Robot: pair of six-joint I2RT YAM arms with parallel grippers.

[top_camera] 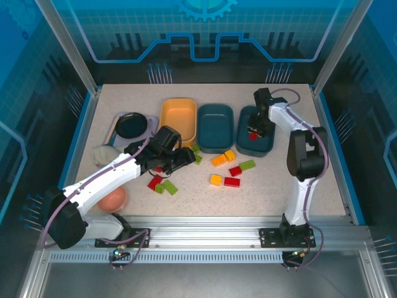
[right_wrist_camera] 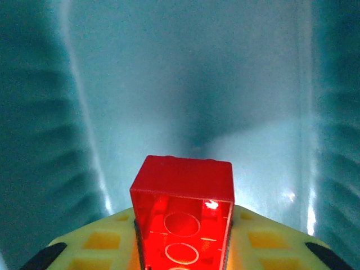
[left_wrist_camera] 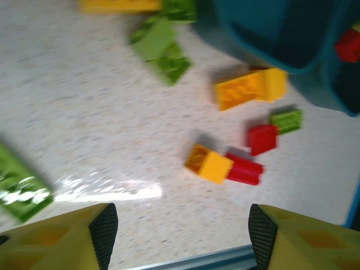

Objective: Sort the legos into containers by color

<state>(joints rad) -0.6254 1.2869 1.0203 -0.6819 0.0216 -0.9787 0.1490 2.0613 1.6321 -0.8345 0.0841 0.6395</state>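
Bricks in red, green and yellow lie scattered on the table before a yellow tub and a middle teal tub; a black bowl sits on a lavender tray at far left, and a peach bowl lies under the left arm. That arm stretches across the table, the left gripper apart and empty above the scatter. The right arm folds back over the right teal tub, the right gripper clamped on a red brick between the tub's walls
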